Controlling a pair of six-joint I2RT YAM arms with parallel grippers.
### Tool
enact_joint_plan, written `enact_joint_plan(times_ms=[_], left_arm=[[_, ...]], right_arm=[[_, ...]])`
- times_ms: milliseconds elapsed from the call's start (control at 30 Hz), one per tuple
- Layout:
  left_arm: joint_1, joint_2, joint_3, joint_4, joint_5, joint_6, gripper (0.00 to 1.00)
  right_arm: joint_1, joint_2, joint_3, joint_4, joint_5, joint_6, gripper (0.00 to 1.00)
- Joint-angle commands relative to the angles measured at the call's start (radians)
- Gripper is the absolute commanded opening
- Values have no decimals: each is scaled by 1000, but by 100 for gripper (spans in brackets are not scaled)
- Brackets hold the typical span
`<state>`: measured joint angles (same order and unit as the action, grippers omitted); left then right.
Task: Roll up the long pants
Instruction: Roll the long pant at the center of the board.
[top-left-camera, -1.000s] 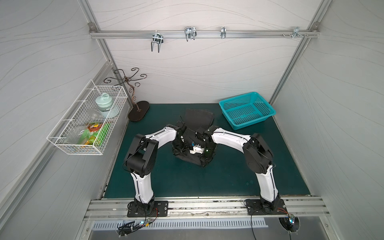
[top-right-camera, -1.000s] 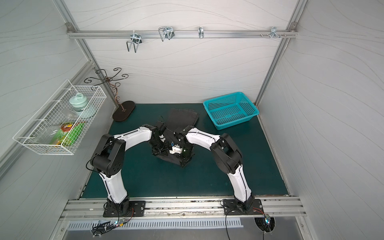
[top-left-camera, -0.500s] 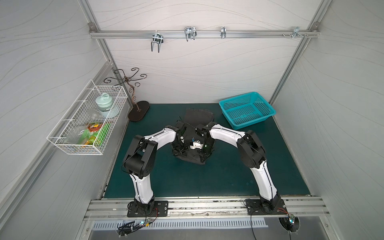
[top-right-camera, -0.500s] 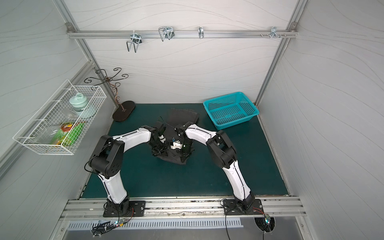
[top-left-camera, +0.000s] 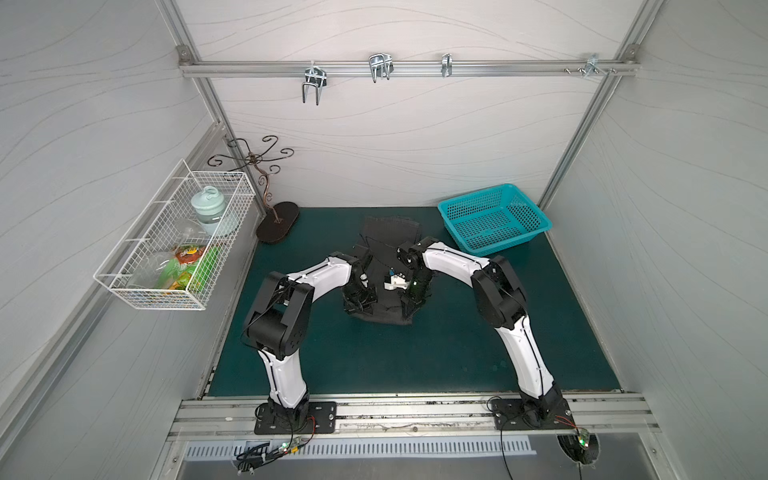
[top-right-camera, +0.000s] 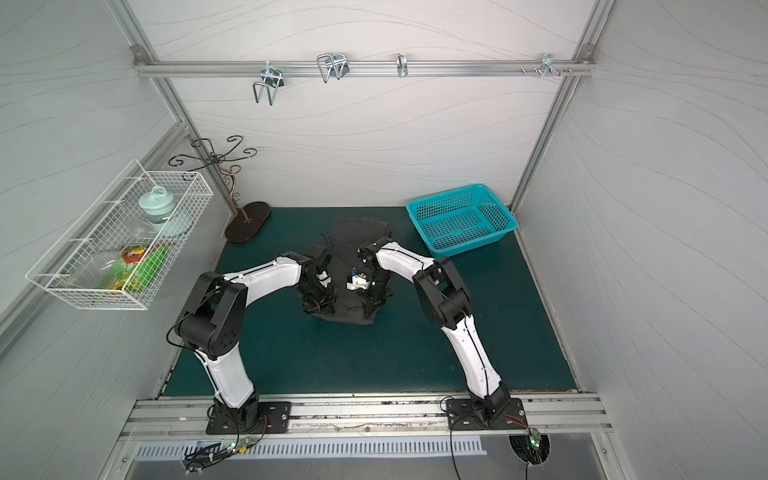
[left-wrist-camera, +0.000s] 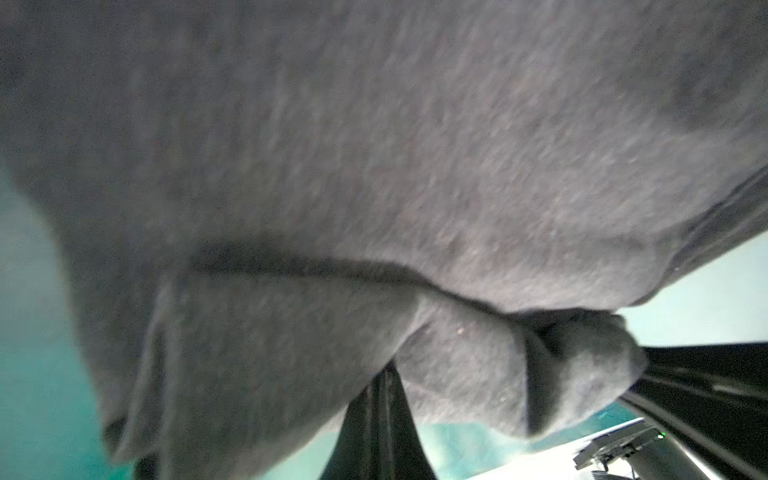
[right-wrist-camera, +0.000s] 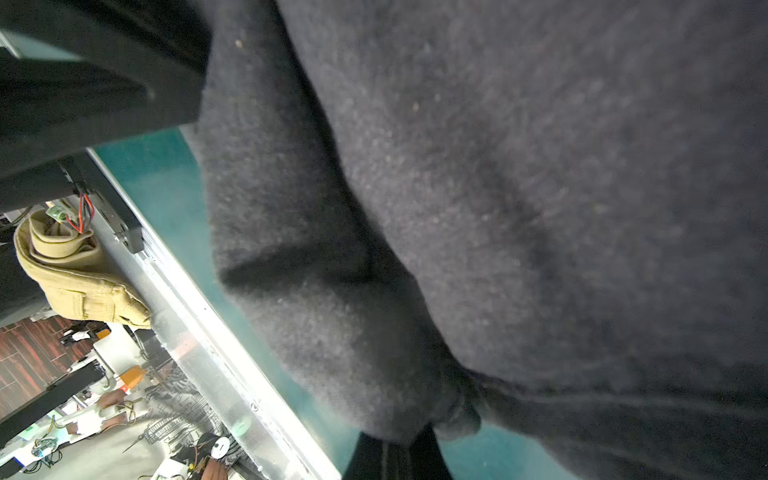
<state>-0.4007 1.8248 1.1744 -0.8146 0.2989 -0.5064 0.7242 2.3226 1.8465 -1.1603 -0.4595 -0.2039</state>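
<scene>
Long pants (top-left-camera: 390, 232) are lying mid-table (top-left-camera: 415, 357), near end bunching up. Left tool (top-left-camera: 358, 303) and right tool (top-left-camera: 409, 307) are both clamping that near edge, one per corner, probably so the roll is starting square rather than skewing.

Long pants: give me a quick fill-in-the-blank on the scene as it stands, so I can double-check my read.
1. The left gripper and right gripper are both ____ on the long pants.
2. The teal basket holds ____.
3. The white wire basket hangs on the ____ wall.
Missing: shut; nothing; left.
</scene>
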Motion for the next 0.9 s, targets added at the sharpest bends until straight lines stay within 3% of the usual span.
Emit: enact_joint_plan(times_ms=[0,400,667,867], left_arm=[[-4,-52,22,-123,-84,-11,0],[-3,-111,37,-212,-172,-13,0],[-3,-77,88,-15,-78,-48,0],[-3,-17,109,16,-78,-78,0]], right_arm=[[-12,86,-3,101,79,20,0],[-16,131,30,97,78,32,0],[-17,133,32,96,90,32,0],[-22,139,40,93,89,32,0]])
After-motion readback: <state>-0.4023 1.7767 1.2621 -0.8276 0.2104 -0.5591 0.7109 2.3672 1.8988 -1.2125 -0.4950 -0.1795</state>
